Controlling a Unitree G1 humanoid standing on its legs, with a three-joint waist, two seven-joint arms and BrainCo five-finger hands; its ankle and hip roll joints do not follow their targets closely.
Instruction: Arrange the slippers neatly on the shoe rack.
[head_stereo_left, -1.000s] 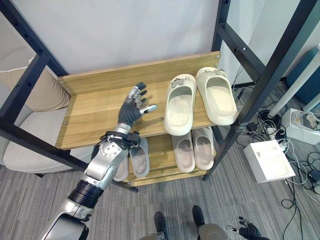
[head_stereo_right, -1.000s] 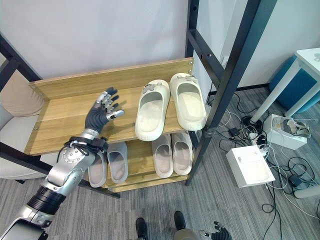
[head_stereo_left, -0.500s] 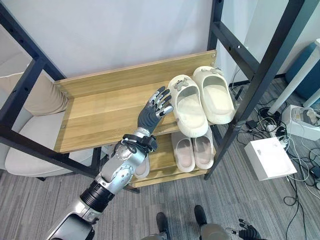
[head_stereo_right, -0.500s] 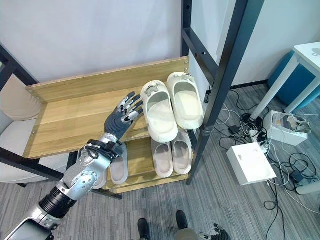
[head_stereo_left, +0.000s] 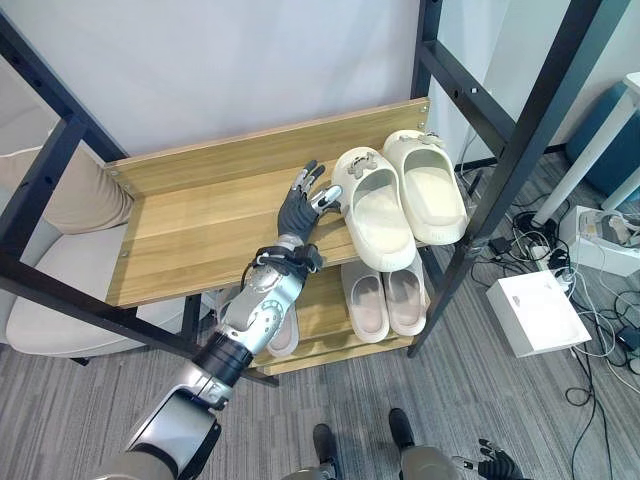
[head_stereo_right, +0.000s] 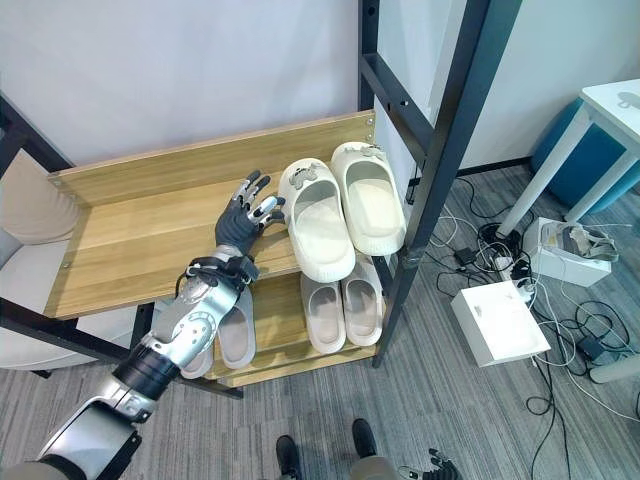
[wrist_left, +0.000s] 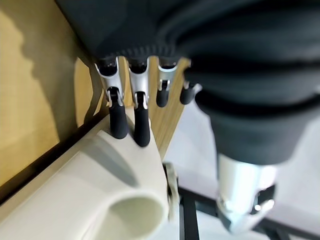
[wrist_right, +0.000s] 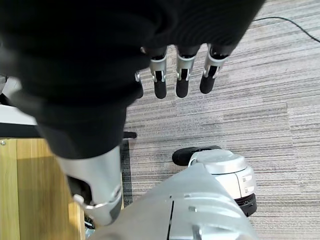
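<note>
Where the left cream slipper (head_stereo_left: 378, 206) lay skewed a second ago, it now sits parallel, touching the right cream slipper (head_stereo_left: 427, 196) on the shoe rack (head_stereo_left: 200, 225). The left hand (head_stereo_left: 297, 207) has shifted rightward, straight fingers (wrist_left: 118, 122) spread, tips touching that slipper's outer side. The right hand (wrist_right: 175, 75) hangs relaxed, fingers extended, over the carpet (wrist_right: 260, 100).

left hand (head_stereo_left: 300, 208) moved right, fingers (wrist_left: 118, 127) touching cream slipper (head_stereo_left: 372, 208), slipper straightened
</note>
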